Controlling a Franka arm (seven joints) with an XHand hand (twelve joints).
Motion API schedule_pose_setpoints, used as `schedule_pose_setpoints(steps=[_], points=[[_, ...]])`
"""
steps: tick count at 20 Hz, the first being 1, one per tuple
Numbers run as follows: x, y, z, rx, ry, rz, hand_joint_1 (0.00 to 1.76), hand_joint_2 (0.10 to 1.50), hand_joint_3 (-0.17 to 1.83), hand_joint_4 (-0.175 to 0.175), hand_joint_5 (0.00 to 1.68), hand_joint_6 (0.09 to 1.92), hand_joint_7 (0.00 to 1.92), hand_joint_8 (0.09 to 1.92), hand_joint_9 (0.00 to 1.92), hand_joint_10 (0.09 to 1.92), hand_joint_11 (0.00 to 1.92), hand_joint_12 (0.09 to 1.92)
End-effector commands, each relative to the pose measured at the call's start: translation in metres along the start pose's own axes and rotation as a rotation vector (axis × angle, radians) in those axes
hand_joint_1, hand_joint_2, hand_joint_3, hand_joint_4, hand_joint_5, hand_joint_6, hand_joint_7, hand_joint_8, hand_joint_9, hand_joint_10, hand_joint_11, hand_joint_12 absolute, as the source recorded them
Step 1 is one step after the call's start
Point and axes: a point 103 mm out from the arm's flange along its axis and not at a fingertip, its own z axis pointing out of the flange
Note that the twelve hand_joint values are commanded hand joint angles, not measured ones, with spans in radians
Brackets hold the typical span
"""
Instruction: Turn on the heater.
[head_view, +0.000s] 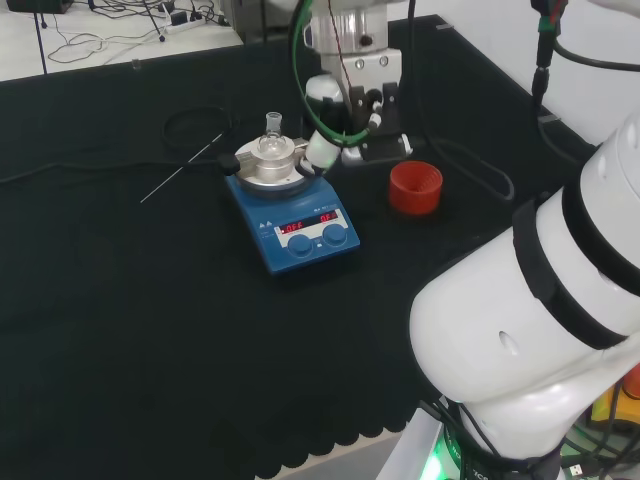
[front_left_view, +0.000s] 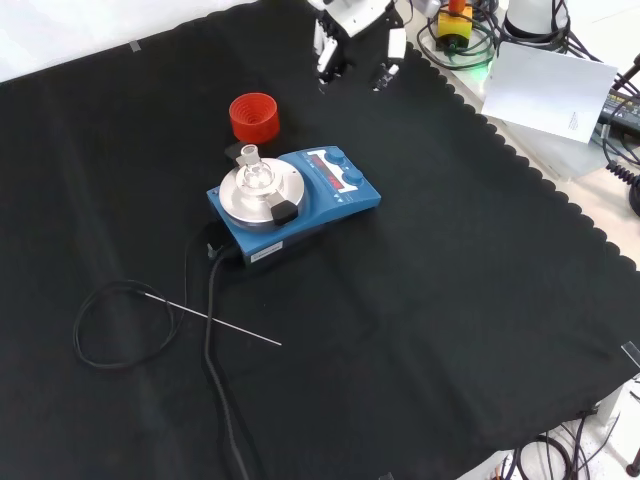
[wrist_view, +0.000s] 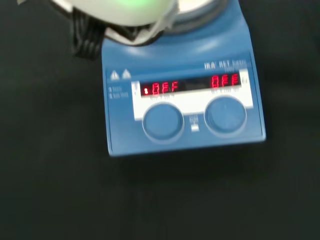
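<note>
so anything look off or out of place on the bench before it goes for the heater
Nothing spilled or damaged. The heater sits flat with a small glass flask upright on its plate. A thin metal rod lies loose on the cloth beside a coiled cable.

The heater (head_view: 292, 215) has a smooth blue plastic body and a shiny metal top plate (front_left_view: 254, 190). The cloth (head_view: 120, 300) is black and matt. The red ring (head_view: 415, 187) looks ribbed.
</note>
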Motion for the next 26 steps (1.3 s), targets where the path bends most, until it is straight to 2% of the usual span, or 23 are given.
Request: schedule_pose_setpoints(steps=[1,5,11,19,26], points=[[0.0,-0.006,0.023,0.046,-0.017,-0.004,1.05,0.65,0.63,-0.141,0.57,0.64,1.25,1.06,1.5,0.79,1.5,0.93],[0.003,-0.004,0.035,0.084,-0.025,-0.012,1.01,0.73,0.62,-0.13,0.54,0.63,1.38,1.15,1.58,0.97,1.63,1.02],[0.014,-0.002,0.06,0.146,-0.062,-0.02,1.16,0.77,0.64,-0.105,0.47,0.64,1.48,1.26,1.62,1.16,1.72,1.12],[0.02,-0.001,0.08,0.189,-0.062,-0.014,1.33,0.78,0.75,-0.08,0.35,0.66,1.5,1.32,1.64,1.19,1.61,1.19],[0.021,0.002,0.09,0.22,-0.058,-0.018,1.38,0.75,0.85,-0.07,0.31,0.65,1.52,1.34,1.65,1.22,1.57,1.27]])
